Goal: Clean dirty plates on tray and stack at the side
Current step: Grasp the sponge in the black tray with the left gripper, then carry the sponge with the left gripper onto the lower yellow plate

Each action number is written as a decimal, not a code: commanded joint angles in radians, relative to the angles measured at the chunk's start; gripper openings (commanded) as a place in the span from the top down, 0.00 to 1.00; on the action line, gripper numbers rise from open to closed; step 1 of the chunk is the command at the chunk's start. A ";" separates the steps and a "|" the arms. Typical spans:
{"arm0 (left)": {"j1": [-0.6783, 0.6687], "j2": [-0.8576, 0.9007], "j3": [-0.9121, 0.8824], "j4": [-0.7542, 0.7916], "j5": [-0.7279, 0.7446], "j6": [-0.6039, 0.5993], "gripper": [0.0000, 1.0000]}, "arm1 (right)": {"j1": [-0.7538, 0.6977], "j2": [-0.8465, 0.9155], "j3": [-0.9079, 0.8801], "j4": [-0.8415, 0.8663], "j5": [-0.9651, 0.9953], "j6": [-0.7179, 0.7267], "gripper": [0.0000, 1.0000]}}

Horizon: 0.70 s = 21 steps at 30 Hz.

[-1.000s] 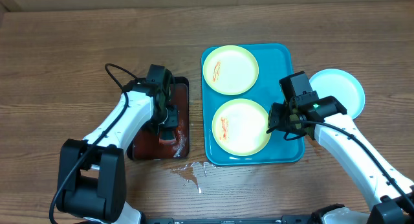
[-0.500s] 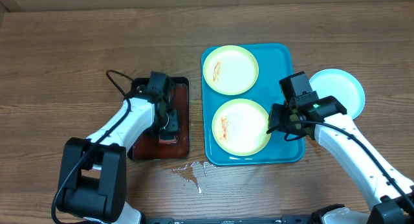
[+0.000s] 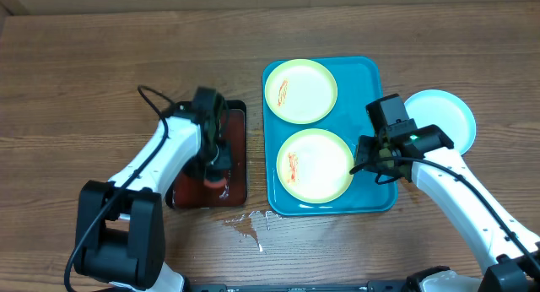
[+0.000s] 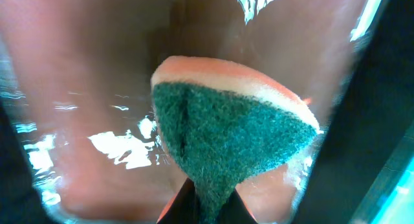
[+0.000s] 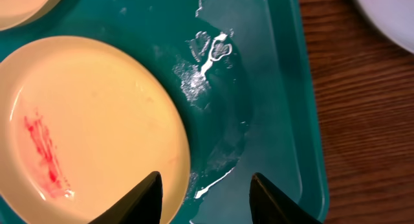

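Two yellow-green plates lie on the turquoise tray [image 3: 367,77]: the far plate [image 3: 301,90] and the near plate [image 3: 315,164], each with a red sauce smear. The light blue plate [image 3: 440,119] rests on the table to the tray's right. My right gripper [image 3: 363,161] is open over the near plate's right edge; in the right wrist view [image 5: 206,191] its fingers straddle that plate's [image 5: 84,127] rim and wet tray floor [image 5: 272,101]. My left gripper [image 3: 214,167] is shut on a green-and-orange sponge [image 4: 226,130] in the black tray [image 3: 238,170].
The black tray with dark red inside holds water that glints in the left wrist view [image 4: 123,146]. A small puddle of spilled water [image 3: 246,224] lies on the wooden table in front of it. The tray floor is wet.
My left gripper has moved slightly back and forth within the black tray with the sponge. The right arm has stayed still.
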 commanded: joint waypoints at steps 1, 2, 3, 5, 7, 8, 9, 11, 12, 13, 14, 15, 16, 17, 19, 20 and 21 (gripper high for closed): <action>0.000 -0.001 0.144 -0.071 -0.092 0.000 0.96 | -0.032 -0.013 0.020 0.001 0.010 -0.006 0.55; 0.000 -0.001 0.172 -0.095 -0.105 0.000 0.96 | -0.037 -0.013 0.019 0.002 -0.010 -0.008 0.55; 0.000 -0.001 0.195 -0.113 -0.119 0.000 0.96 | -0.036 -0.012 0.019 0.002 -0.022 -0.008 0.55; 0.000 -0.001 0.220 -0.122 -0.123 0.000 0.96 | -0.034 -0.011 0.016 0.003 -0.039 -0.010 0.55; 0.000 -0.001 0.223 -0.113 -0.123 0.000 0.96 | -0.031 -0.010 0.002 0.021 -0.065 -0.031 0.55; 0.000 -0.001 0.222 -0.111 -0.122 0.000 0.96 | -0.031 -0.009 -0.005 0.029 -0.070 -0.029 0.55; 0.000 -0.001 0.222 -0.109 -0.122 0.000 0.96 | -0.031 -0.006 -0.016 0.036 -0.075 -0.029 0.55; 0.000 -0.001 0.222 -0.109 -0.122 0.000 0.96 | -0.031 0.005 -0.020 0.039 -0.075 -0.029 0.54; 0.000 -0.001 0.222 -0.110 -0.122 0.000 0.96 | -0.031 0.011 -0.021 0.042 -0.075 -0.029 0.54; 0.000 -0.001 0.222 -0.109 -0.122 0.000 0.96 | -0.031 0.020 -0.021 0.048 -0.075 -0.030 0.54; 0.000 -0.001 0.222 -0.109 -0.122 0.000 0.96 | -0.031 0.032 -0.021 0.060 -0.075 -0.030 0.54; 0.000 -0.001 0.222 -0.109 -0.122 0.000 0.96 | -0.031 0.041 -0.021 0.068 -0.075 -0.030 0.54; 0.000 -0.001 0.222 -0.109 -0.122 0.000 0.96 | -0.031 0.052 -0.021 0.078 -0.076 -0.031 0.54; 0.000 -0.001 0.222 -0.109 -0.121 0.000 0.96 | -0.030 0.061 -0.021 0.087 -0.079 -0.037 0.54; 0.000 -0.001 0.222 -0.110 -0.119 0.000 0.96 | -0.030 0.085 -0.022 0.110 -0.089 -0.056 0.54; 0.000 -0.001 0.222 -0.111 -0.117 0.000 0.96 | -0.029 0.097 -0.022 0.117 -0.090 -0.056 0.54; 0.000 -0.001 0.222 -0.111 -0.113 0.001 0.96 | -0.029 0.108 -0.022 0.124 -0.095 -0.056 0.54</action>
